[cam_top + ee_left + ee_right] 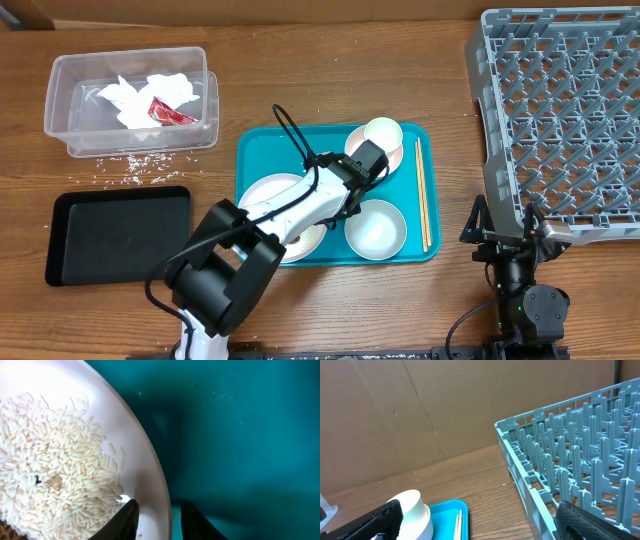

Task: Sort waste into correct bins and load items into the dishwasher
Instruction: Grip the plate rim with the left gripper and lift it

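My left gripper [366,160] is over the teal tray. In the left wrist view its fingers [161,521] are open and straddle the rim of a white bowl [140,435]: one finger is inside and one outside, with a gap of teal showing. The bowl holds white rice [55,465] and a small brown scrap [52,482]. A white cup [382,133], a second bowl [375,228], a plate [272,192] and chopsticks [421,195] lie on the tray. My right gripper [505,232] is open and empty beside the grey dish rack [560,110].
The clear tub [60,110] at back left holds white tissue [150,95] and a red wrapper [168,112]. Loose rice grains [130,165] lie in front of it. The black tray [115,235] sits at the left. The teal tray [255,150] is in the centre.
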Tool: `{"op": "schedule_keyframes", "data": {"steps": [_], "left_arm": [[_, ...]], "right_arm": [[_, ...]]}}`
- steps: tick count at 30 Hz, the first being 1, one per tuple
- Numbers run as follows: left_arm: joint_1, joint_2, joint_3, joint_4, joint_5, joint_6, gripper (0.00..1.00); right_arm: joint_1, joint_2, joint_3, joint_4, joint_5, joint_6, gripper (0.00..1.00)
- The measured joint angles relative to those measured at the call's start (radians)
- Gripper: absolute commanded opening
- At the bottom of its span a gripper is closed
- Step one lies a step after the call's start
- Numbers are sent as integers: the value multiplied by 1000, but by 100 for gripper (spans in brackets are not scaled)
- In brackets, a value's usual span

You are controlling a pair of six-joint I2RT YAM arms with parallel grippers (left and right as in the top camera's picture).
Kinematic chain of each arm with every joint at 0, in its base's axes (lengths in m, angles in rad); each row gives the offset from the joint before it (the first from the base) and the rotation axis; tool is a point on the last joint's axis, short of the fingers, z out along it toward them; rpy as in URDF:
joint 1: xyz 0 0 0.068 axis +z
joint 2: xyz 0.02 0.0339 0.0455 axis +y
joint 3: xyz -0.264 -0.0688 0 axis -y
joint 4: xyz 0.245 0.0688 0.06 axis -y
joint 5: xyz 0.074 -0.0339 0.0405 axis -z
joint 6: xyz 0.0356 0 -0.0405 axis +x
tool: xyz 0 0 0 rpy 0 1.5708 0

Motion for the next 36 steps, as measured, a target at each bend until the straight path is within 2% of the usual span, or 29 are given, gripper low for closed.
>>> {"op": "schedule_keyframes", "data": {"steps": [7,11,18,26,36], "left_arm": [[0,4,0,-10,-11,-3,9],[-2,4,13,-35,-15,-2,4],[-2,18,87,-169,-41,-3,4],[-2,19,145,-213,-45,-3,4],[0,20,264,-366,-45,-3,4]], "right_arm": [[0,0,0,0,0,0,100],[0,0,0,0,0,1,100],[0,0,0,0,0,0,100],[0,0,0,0,0,0,100],[0,0,0,0,0,0,100]]}}
